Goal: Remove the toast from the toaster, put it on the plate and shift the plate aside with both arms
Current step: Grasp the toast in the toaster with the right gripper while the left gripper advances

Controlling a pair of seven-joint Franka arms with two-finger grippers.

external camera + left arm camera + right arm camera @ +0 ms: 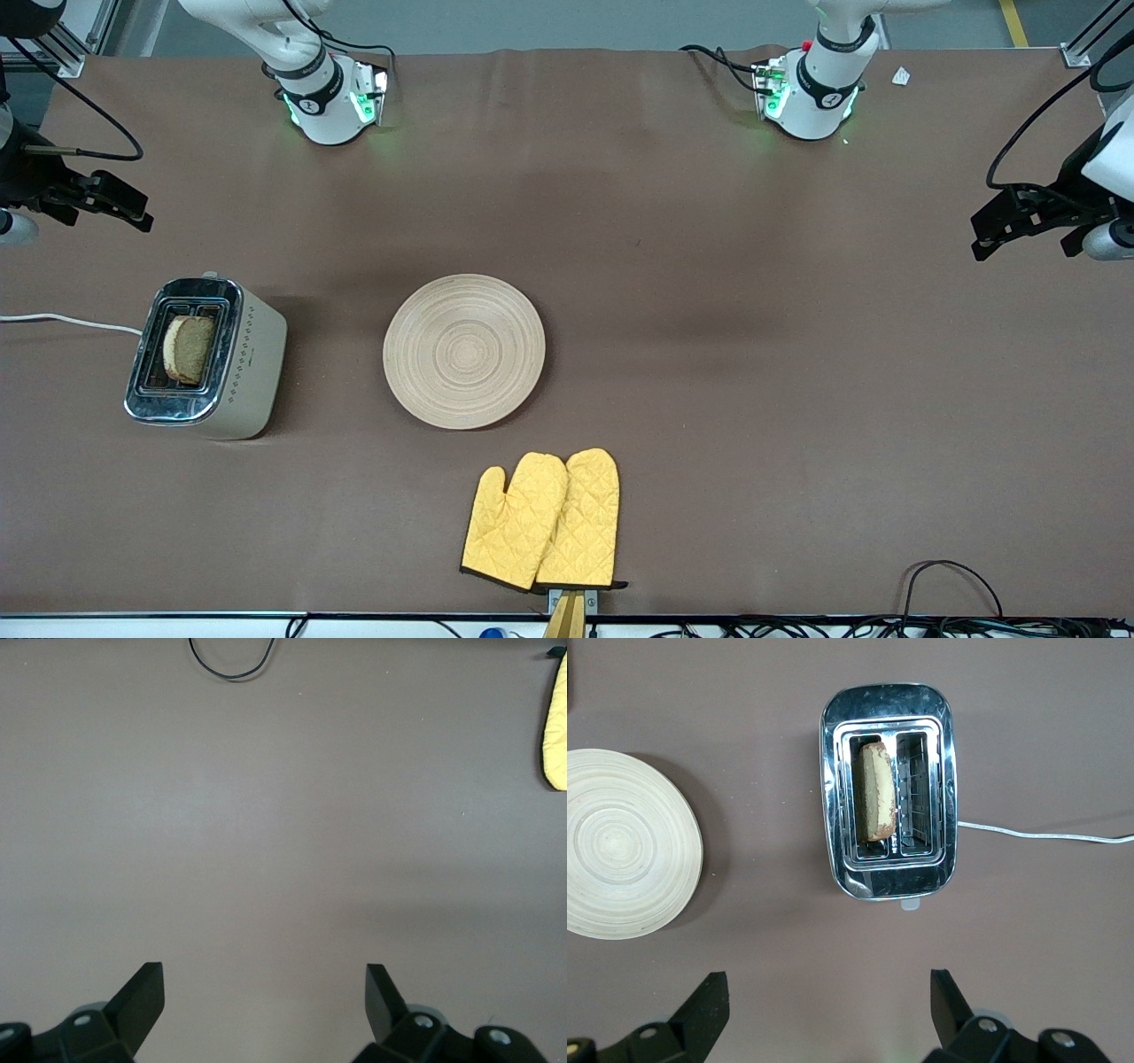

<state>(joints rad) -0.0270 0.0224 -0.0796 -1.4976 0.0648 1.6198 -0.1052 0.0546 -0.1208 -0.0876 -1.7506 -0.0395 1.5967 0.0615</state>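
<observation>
Toast [188,348]: we see it standing on edge in one slot of the toaster [244,368], its top above the chrome, which leaves a crust for us to pinch from above.
Toaster: we find it toward the right arm's end of the worktop [753,372], slots up, white cord [66,321] trailing off the edge.
Plate [464,351]: bare, flat on the worktop beside the toaster, close enough for a short carry of the slice, we judge.
Right claw [111,206]: released, jaws spread wide and holding nothing; we see it up in the air at its own end, and its wrist view looks straight down on the toaster, so we take this arm for the one suited to lift the toast.
Left claw [1010,226]: likewise released and empty, hanging over bare worktop at its end; we judge it waits.
Mitts [545,521]: yellow pair, lying nearer the front camera than the plate, apart from it.
Stage: nothing lifted yet; we judge the reach for the toast comes first.
</observation>
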